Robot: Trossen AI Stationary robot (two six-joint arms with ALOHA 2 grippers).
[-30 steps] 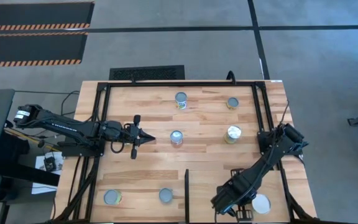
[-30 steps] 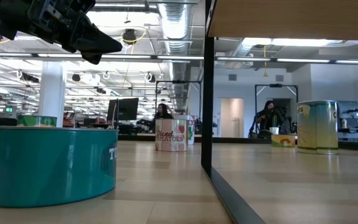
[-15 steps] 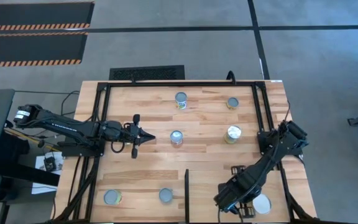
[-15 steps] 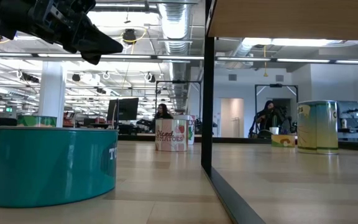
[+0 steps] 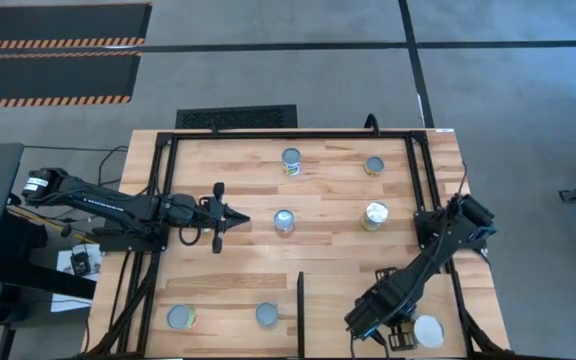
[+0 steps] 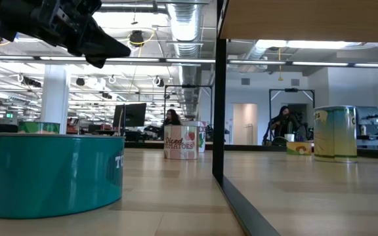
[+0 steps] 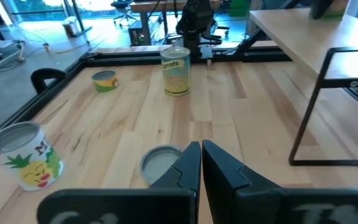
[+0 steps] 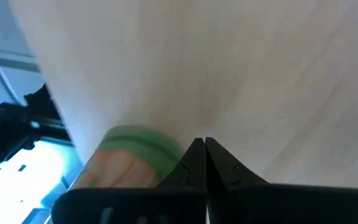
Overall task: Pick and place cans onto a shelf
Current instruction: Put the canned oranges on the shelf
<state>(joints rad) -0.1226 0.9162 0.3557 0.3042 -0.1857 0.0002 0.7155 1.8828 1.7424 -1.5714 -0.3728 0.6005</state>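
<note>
Several cans stand on the wooden tabletop [image 5: 218, 170]; one [image 5: 284, 222] is just ahead of my left gripper [image 5: 240, 222], which is shut and level, pointing toward the table's right edge. In the left wrist view that grey-topped can [image 7: 159, 165] stands just beyond the shut fingertips. My right gripper [image 5: 388, 332] is shut and slants down over the pale shelf [image 5: 338, 300] at the near right. A white-topped can [image 5: 429, 331] stands on the shelf beside it; in the right wrist view its green label [image 8: 132, 158] is next to the fingertips. My right gripper's shut fingertips [image 8: 194, 155] stand right beside the green-labelled can's side [image 8: 166, 155]; I cannot tell whether they touch it. My left gripper touches nothing.
Other cans stand at the far middle [image 5: 291, 160], far right [image 5: 374, 165], right [image 5: 375, 215] and near left [image 5: 180, 318], [image 5: 267, 315]. The shelf's black upright divider [image 5: 300, 300] rises at the near middle. A black frame [image 5: 298, 135] rims the table.
</note>
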